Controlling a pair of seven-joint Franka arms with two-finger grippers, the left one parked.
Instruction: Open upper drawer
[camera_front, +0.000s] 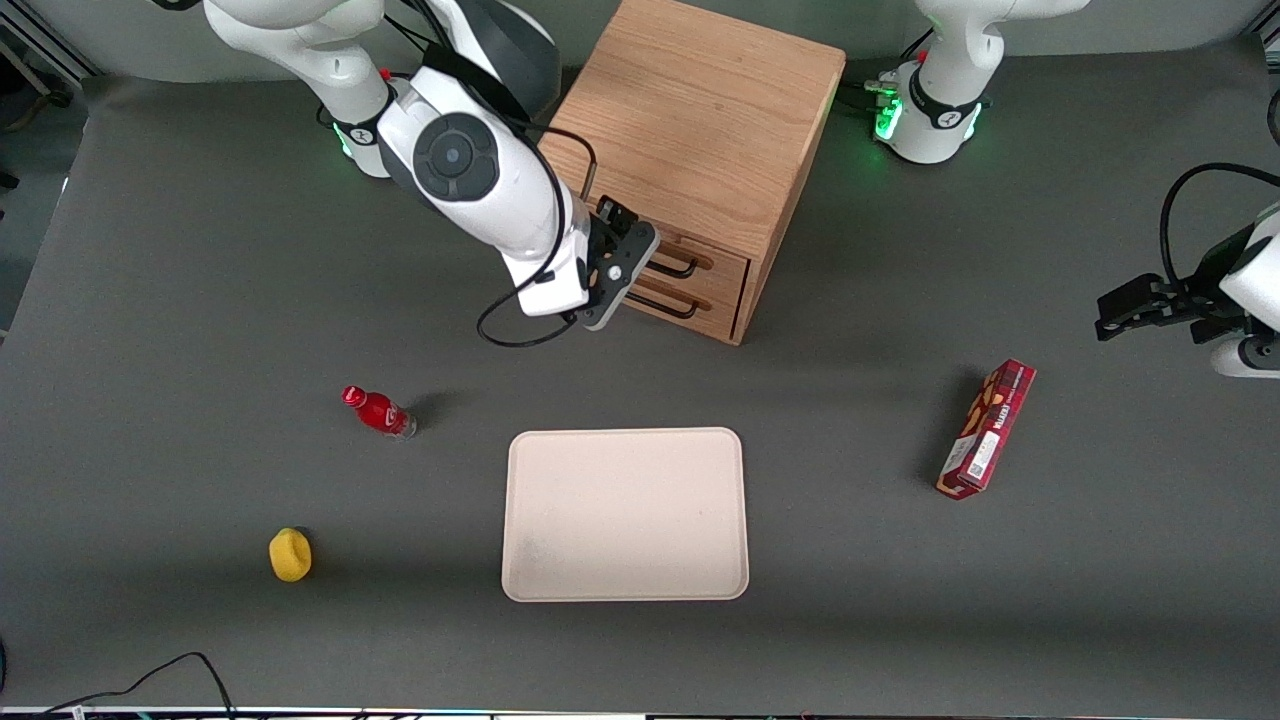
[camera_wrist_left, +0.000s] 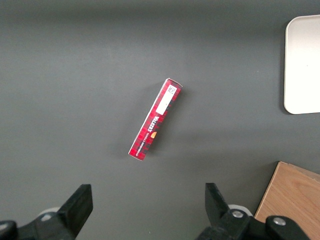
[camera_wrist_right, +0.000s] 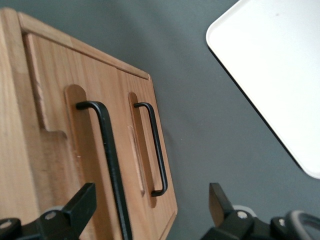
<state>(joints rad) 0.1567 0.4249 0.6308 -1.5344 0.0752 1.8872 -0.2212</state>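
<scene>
Just before upper drawer (camera_front: 700, 262), parted end effector (camera_front: 612, 268)

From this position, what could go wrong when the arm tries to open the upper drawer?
1. The gripper is open in front of the cabinet, where two alike black bar handles lie close together. It might close on the lower drawer's handle instead of the upper drawer's handle.
2. The fingers do not yet enclose the bar, so closing now might catch nothing.
</scene>
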